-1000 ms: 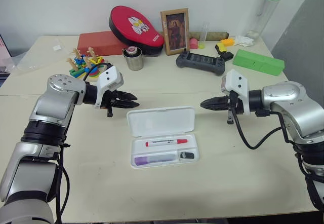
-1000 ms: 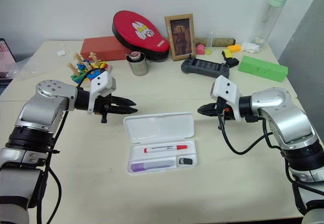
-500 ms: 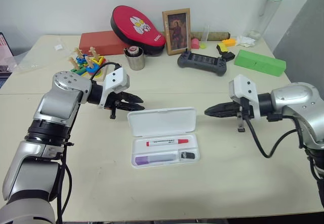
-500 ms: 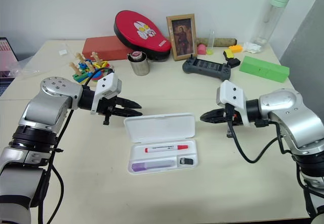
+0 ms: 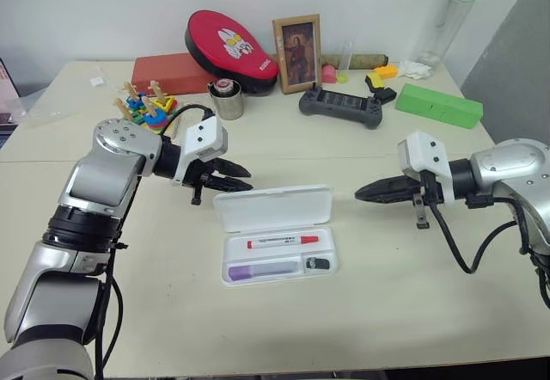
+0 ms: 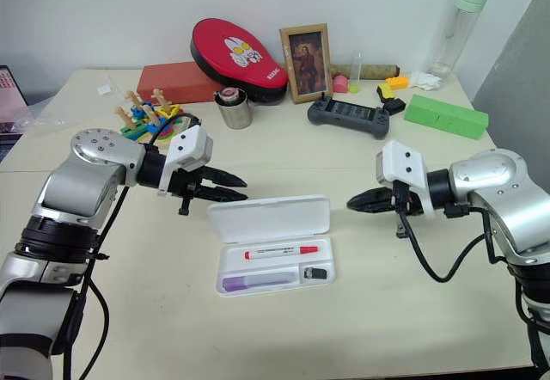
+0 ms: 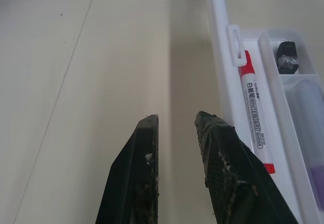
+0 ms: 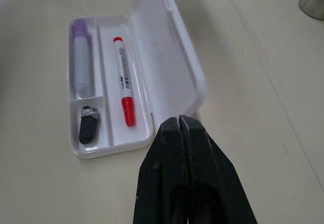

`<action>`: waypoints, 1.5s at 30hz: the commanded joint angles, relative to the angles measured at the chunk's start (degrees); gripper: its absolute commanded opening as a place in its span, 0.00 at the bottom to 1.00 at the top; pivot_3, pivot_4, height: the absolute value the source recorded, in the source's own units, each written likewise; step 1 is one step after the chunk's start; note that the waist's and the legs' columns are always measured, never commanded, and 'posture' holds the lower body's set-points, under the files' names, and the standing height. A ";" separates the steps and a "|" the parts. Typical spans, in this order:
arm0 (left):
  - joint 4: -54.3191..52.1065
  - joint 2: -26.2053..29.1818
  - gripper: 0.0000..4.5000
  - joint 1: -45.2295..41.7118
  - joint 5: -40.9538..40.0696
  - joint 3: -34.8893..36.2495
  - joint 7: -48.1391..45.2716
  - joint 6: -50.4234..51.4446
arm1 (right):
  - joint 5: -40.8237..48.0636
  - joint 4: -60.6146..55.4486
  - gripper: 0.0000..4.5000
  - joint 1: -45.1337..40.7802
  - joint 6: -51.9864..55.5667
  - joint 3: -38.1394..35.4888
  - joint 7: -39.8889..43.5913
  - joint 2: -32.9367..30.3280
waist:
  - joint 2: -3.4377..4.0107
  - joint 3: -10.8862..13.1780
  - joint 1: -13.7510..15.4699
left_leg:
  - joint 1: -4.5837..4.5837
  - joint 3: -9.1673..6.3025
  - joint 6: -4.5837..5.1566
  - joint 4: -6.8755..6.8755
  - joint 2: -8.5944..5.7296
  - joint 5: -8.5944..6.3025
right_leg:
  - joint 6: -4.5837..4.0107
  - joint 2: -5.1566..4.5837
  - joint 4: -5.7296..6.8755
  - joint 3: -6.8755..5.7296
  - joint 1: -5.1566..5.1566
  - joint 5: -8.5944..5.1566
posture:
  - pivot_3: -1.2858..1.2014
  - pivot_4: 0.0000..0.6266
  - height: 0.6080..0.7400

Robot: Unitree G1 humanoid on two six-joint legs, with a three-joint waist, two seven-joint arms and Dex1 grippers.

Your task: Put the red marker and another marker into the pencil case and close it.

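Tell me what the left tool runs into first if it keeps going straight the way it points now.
Probably the raised lid of the pencil case. The left tool points at a downward slant toward the lid's near corner. Depth is unclear, so it might skim past and touch the table behind the lid instead.

I see a white pencil case (image 5: 273, 207) holding a white marker (image 5: 283, 242) with red ends and a lilac highlighter (image 5: 263, 270). Behind: a green box (image 5: 438, 105), a red pouch (image 5: 230, 41) with a white cartoon figure, and a red-brown box (image 5: 172, 71).
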 commanded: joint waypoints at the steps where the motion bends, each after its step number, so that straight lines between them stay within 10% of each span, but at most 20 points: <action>1: -3.63 0.51 0.28 0.92 -1.19 0.83 0.08 1.13 | -0.87 0.44 0.00 -1.65 0.09 -0.82 -1.41 0.23 | 0.00 0.00 0.03 | 0.00 0.00 0.00 0.00 0.00 0.00 | 0.00 0.00 0.00 0.00 0.00 0.00 | 0.52 0.24 1.00; 25: -29.31 1.81 0.28 16.04 -11.68 2.72 6.40 15.18 | -1.17 1.10 0.00 -1.72 -0.52 -0.85 -0.96 -0.13 | 0.00 0.00 0.07 | 0.00 0.00 0.00 0.00 0.00 0.00 | 0.00 0.00 -0.01 0.00 0.01 0.00 | 0.52 0.24 1.00; 45: -28.11 -1.44 0.28 23.63 -7.66 -3.08 14.11 10.82 | -1.71 0.98 0.00 -1.66 0.41 -0.94 -1.21 0.02 | 0.00 0.00 0.32 | 0.02 -0.01 0.00 0.06 0.00 0.00 | 0.00 0.00 -0.01 0.00 0.06 0.00 | 0.52 0.24 1.00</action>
